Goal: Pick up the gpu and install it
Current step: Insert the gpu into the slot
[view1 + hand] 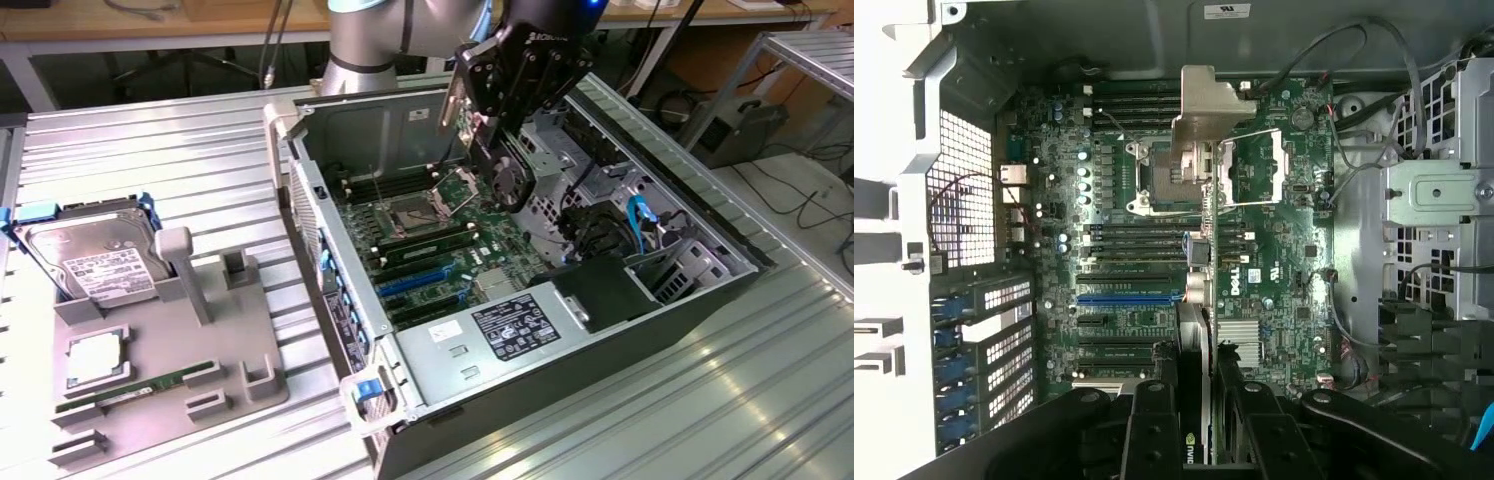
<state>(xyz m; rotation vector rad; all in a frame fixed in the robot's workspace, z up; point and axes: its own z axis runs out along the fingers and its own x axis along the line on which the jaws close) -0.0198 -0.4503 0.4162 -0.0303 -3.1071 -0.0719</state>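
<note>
A single ribbed metal desk (160,140) carries everything. On it, toward the exterior view's right, lies one open computer case (694,235) on its side with its interior facing up. One robot arm (367,40) reaches over the case from behind. Inside the case is one green motherboard (467,245) with two CPU sockets (1154,175) side by side, and near the case's front end sits one silver power supply (494,335) with a dark label. To the exterior view's left, well apart from the case, stands one grey parts fixture (200,370). It holds three things: one silver hard drive (94,262) with a white label propped at its far end, one long green RAM stick (134,392) lying in a groove, and one small square silver processor chip (96,358) between them. The one gripper (514,105) is clamped onto the gpu (507,182), one black finger pressed against each face of the card. The gpu hangs on edge over the motherboard inside the case, fan face towards the exterior view's left and front. In the wrist view the gpu (1196,290) runs edge-on between the two sockets, its pale tan end bracket (1206,105) far from the gripper (1199,430). It is not seated in an expansion slot, and whether it touches the board cannot be told.
</note>
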